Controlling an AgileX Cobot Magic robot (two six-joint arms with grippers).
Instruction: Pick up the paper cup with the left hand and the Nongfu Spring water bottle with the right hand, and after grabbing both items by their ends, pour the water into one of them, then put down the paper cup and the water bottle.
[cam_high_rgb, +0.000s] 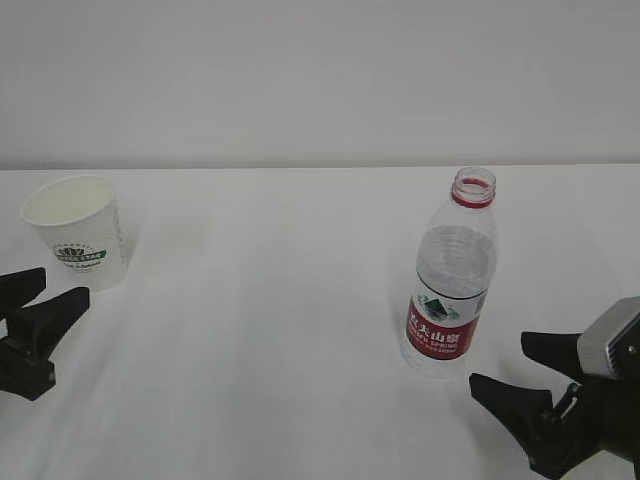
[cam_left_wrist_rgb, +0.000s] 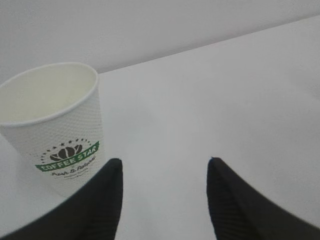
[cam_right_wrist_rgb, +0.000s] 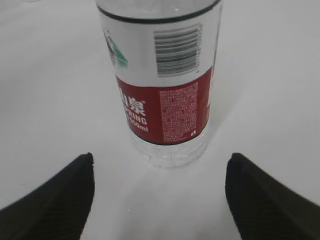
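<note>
The white paper cup (cam_high_rgb: 77, 232) with a green logo stands upright and empty at the far left of the table. My left gripper (cam_high_rgb: 58, 290) is open just in front of it. In the left wrist view the cup (cam_left_wrist_rgb: 55, 120) is ahead-left of the open left gripper (cam_left_wrist_rgb: 165, 161), not between the fingers. The Nongfu Spring water bottle (cam_high_rgb: 450, 275) stands upright without a cap, right of centre. My right gripper (cam_high_rgb: 500, 362) is open in front of it. In the right wrist view the bottle (cam_right_wrist_rgb: 162, 90) is centred just beyond the open right gripper (cam_right_wrist_rgb: 161, 156); a water line shows above the label.
The white table (cam_high_rgb: 270, 330) runs back to a pale wall. Nothing else stands on it in these views.
</note>
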